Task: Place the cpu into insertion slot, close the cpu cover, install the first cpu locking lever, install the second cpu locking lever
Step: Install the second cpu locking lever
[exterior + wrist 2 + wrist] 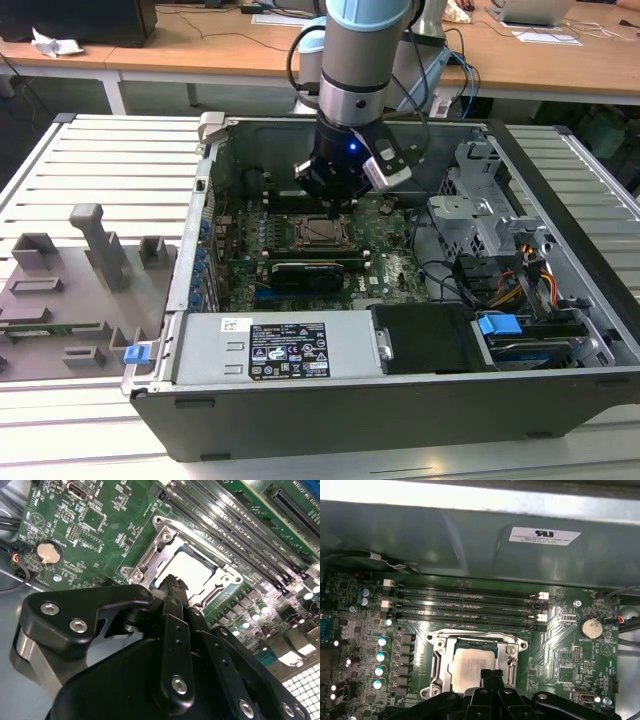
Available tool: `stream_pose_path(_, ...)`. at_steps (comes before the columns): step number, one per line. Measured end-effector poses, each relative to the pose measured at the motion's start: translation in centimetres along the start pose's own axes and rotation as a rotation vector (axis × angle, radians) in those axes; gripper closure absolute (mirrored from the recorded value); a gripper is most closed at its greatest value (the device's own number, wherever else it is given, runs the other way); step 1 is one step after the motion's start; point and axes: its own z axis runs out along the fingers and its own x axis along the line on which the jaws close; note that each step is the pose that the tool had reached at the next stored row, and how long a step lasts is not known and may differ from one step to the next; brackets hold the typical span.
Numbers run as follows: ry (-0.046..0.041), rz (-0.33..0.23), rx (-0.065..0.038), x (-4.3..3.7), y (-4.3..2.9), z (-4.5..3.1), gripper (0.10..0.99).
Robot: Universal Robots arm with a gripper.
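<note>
Sitting on slatted grey table (90,160), open computer case (400,400), wooden desks (200,50) behind

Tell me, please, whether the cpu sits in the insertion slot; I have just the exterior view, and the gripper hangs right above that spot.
Observer: Yes. In the first wrist view the cpu lies flat in the insertion slot, silvery top up.
Operator: Thank you. Is the cpu cover down?
Observer: It looks down: the cpu cover lies as a metal frame around the chip, which shows through its window.
Operator: And where exactly is the gripper?
Observer: The gripper has its fingertips together, over the cpu, between the memory slots. I cannot tell whether they touch it.
</note>
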Motion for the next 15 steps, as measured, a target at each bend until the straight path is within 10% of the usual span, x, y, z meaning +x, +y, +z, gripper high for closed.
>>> stream_pose_path(15,0.0012,0.000,-0.006,0.16,-1.85,-0.22,0.980)
